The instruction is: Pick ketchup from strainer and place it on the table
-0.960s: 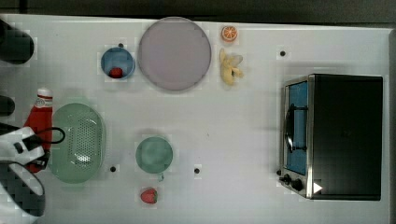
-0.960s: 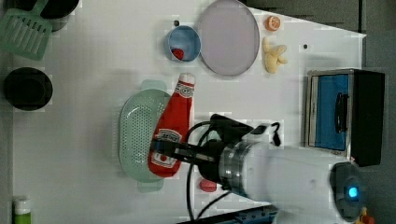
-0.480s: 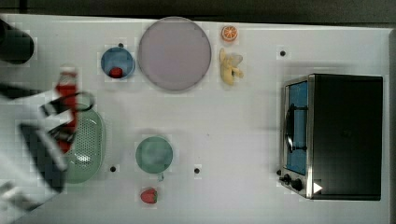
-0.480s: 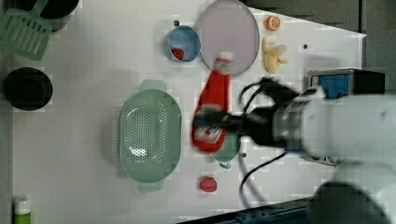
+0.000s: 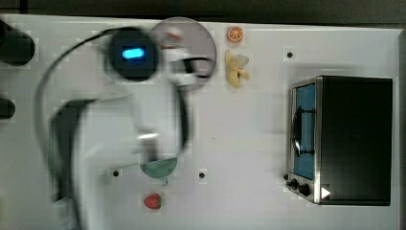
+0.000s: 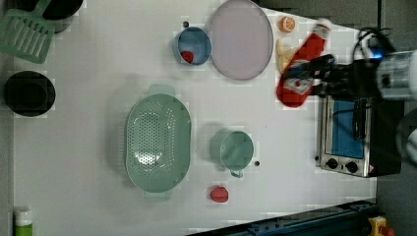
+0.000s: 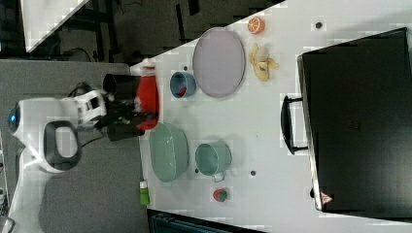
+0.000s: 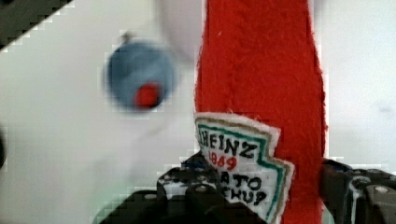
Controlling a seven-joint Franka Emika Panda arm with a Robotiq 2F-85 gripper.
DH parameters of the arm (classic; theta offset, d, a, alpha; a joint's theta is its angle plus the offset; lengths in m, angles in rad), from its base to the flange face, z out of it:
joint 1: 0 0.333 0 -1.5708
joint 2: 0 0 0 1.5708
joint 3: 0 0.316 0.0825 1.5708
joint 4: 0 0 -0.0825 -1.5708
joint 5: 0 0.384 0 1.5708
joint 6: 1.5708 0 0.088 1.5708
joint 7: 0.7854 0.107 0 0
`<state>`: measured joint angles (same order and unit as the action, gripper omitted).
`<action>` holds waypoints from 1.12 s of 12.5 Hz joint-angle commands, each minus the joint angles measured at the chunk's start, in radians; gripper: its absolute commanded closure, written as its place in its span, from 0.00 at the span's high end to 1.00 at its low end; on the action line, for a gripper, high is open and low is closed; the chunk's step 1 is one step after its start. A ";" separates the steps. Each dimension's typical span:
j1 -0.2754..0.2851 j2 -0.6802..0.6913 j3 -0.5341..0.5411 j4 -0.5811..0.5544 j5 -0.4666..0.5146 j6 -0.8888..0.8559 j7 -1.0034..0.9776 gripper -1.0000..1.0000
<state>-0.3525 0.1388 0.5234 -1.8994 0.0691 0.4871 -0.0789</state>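
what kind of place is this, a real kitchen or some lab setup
Most likely a robot lab's tabletop test bench, not a real kitchen. A white table with small dark holes carries play food such as a felt ketchup bottle and a toy strawberry, beside a toaster oven, and a robot arm works over it.

White flat surface [image 6: 98, 69] with a few small dark holes fills most of the left view and top view. Beyond its far edge in the top view, a dark band [image 5: 287, 12]. Right view: grey floor [image 7: 87, 194] beside the surface, dark area [image 7: 145, 19] past it with black frame legs, corner of another white tabletop [image 7: 48, 17] at the right view's upper left. Left view: blue metal rail [image 6: 305, 226] along the lower edge, grey floor strip [image 6: 6, 147] down the left view's right. Lighting even, soft shadows.
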 commanded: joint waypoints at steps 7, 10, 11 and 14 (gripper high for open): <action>-0.034 -0.016 -0.196 -0.170 -0.008 0.009 -0.098 0.60; -0.034 0.000 -0.201 -0.284 -0.008 0.086 -0.097 0.60; -0.034 0.013 -0.201 -0.321 -0.010 0.151 -0.097 0.60; -0.034 0.079 -0.205 -0.399 -0.038 0.320 -0.097 0.60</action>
<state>-0.3923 0.2338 0.3259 -2.3105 0.0350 0.7812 -0.1381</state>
